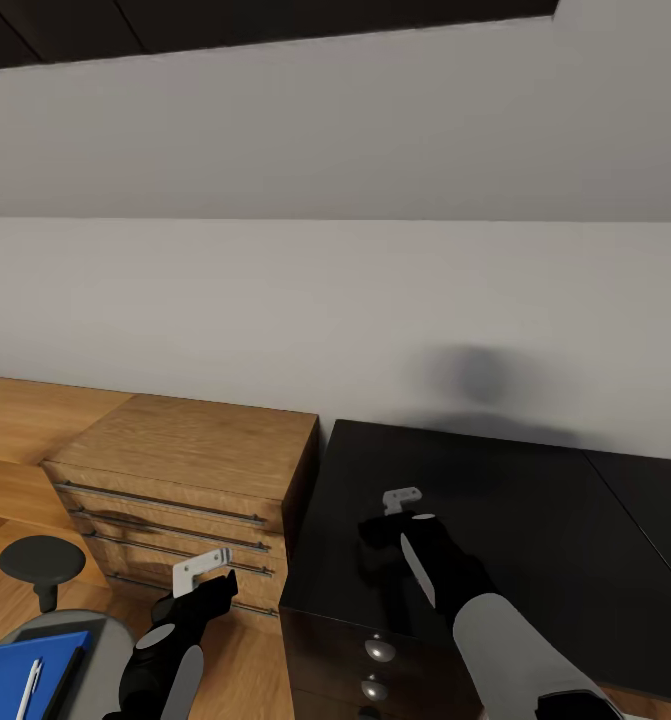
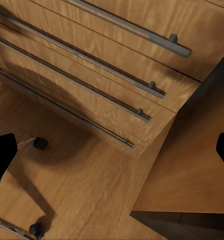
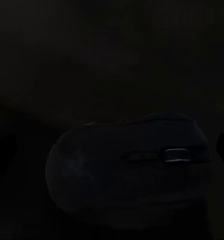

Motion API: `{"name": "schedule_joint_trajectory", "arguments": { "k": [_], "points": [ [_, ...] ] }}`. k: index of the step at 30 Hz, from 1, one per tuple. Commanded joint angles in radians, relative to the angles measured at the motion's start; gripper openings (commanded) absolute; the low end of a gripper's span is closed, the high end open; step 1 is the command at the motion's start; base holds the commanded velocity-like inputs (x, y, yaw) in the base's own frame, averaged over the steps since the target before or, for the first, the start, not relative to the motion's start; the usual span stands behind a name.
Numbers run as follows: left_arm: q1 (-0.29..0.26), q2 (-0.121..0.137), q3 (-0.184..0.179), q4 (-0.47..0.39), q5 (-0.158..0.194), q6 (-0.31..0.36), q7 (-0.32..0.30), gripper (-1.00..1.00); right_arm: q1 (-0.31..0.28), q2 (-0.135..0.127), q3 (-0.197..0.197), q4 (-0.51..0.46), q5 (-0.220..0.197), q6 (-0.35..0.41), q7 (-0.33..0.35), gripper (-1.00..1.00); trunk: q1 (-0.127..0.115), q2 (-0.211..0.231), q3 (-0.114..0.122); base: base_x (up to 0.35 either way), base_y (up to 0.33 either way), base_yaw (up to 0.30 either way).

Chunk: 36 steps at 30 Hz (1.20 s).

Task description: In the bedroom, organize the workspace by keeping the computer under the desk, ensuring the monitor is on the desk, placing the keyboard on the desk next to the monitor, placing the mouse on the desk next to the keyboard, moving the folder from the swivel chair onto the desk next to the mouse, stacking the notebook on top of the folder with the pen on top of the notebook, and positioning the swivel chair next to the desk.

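A dark mouse [image 3: 127, 167] lies between the spread fingers of my right gripper [image 3: 112, 147], which is open over the black desk [image 1: 535, 540] near its left end; I cannot tell if the fingers touch it. My right gripper [image 1: 400, 500] hovers just above the desktop. Down at the lower left, the blue folder [image 1: 15, 675] rests on the grey swivel chair [image 1: 110, 640] with the white pen [image 1: 32, 685] on top. My left gripper [image 1: 207, 572] is open and holds nothing, above the floor in front of the dresser. Computer, monitor, keyboard and notebook are out of view.
An oak dresser [image 1: 190, 465] with long bar handles [image 2: 117, 75] stands against the desk's left side. The desk's black drawer unit [image 1: 375, 660] is below its front edge. Chair casters [image 2: 40, 143] sit on the wood floor [image 2: 91, 185] under my left gripper [image 2: 112, 152].
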<state>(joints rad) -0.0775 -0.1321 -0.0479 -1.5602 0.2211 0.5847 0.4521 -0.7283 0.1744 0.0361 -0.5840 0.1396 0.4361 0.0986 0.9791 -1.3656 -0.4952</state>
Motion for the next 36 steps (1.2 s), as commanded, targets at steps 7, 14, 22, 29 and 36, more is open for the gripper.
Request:
{"name": "schedule_joint_trajectory", "arguments": {
  "k": [7,14,22,29,36],
  "points": [
    [-0.001,0.0,-0.001,-0.001,0.011,0.003,0.01,1.0,0.0,0.0,-0.001,-0.002,0.011,0.007,0.005,1.0,0.0,-0.001,-0.001,0.0,0.0,0.0],
    [-0.001,0.0,-0.001,-0.001,0.011,0.003,0.01,1.0,0.0,0.0,-0.001,-0.003,0.011,0.007,0.004,1.0,0.0,-0.001,-0.001,0.0,0.0,0.0],
    [-0.001,0.0,-0.001,-0.001,0.011,0.003,0.01,1.0,0.0,0.0,-0.002,-0.002,0.011,0.022,0.003,1.0,0.0,-0.001,-0.001,0.0,0.0,0.0],
    [-0.001,0.0,-0.001,-0.001,0.011,0.003,0.01,1.0,0.0,0.0,-0.002,-0.002,0.011,0.026,0.001,1.0,0.0,-0.001,-0.001,0.0,0.0,0.0],
    [-0.001,0.0,-0.001,-0.001,0.011,0.003,0.01,1.0,0.0,0.0,-0.002,-0.002,0.011,0.027,0.0,1.0,0.0,-0.001,-0.001,0.0,0.0,0.0]
  ]
}}
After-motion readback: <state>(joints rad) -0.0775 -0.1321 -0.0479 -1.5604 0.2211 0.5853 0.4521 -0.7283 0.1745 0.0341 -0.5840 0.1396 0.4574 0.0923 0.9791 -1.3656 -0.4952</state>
